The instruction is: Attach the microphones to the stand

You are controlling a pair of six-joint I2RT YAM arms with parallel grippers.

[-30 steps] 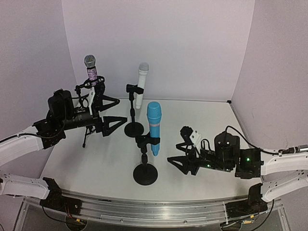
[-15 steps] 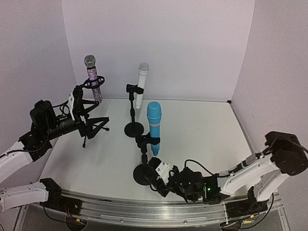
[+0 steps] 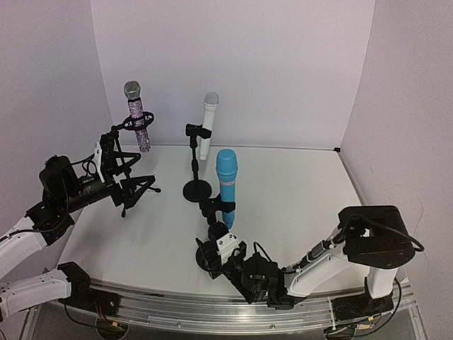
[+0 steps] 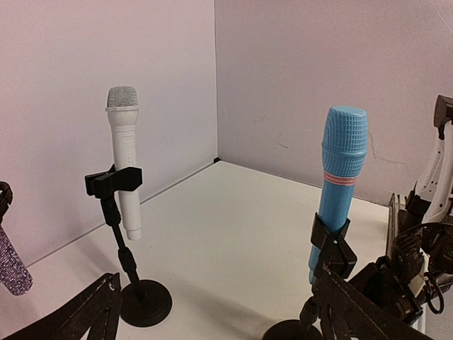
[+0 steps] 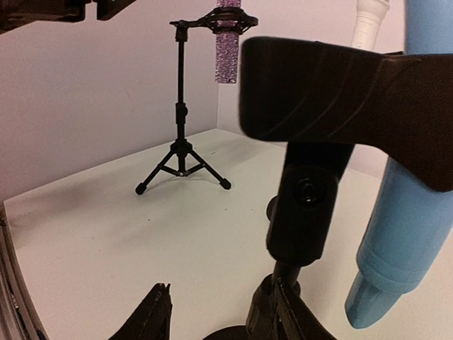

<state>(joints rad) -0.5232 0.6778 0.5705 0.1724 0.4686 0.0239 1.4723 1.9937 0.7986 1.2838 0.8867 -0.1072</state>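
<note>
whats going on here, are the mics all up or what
All three look clipped into stands: the purple mic, the white mic and the blue mic. The left claw hangs open beside the purple mic's tripod, holding nothing. The right claw sits low at the foot of the blue mic's stand, fingers apart, with nothing visible between them.

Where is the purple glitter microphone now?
In the top view, the purple microphone sits back left, clipped in the tripod stand, left of the white microphone.

White table; pale lilac walls; metal rail.
</note>
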